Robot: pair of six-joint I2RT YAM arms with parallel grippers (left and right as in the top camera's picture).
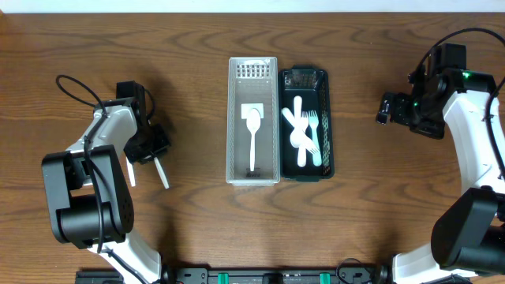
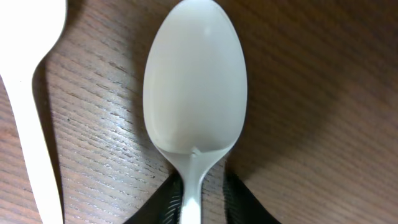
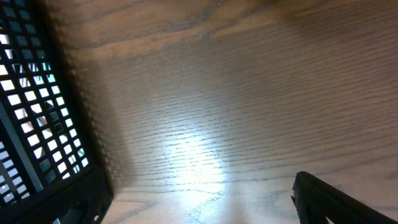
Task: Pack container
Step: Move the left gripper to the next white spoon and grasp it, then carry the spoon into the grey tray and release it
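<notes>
Wood-grain table (image 1: 189, 47) carries a clear slotted container (image 1: 231, 118) at centre, one white spoon (image 1: 253, 134) inside, touching a black tray (image 1: 327, 118) of white cutlery (image 1: 304, 136). Left gripper (image 2: 199, 193) closes around the neck of a glossy plastic spoon (image 2: 194, 81) at the table's left; right gripper (image 1: 385, 108) gapes wide

Clear bin (image 1: 235, 118) dead centre, one white spoon (image 1: 253, 134) inside, bowl toward 12. Black bin (image 1: 328, 118) touching at its 3 o'clock, forks and spoons (image 1: 304, 134) heaped. At 9, loose spoon (image 2: 196, 87), handle between left fingers (image 2: 245, 202), white utensil (image 2: 25, 93) beside.
</notes>
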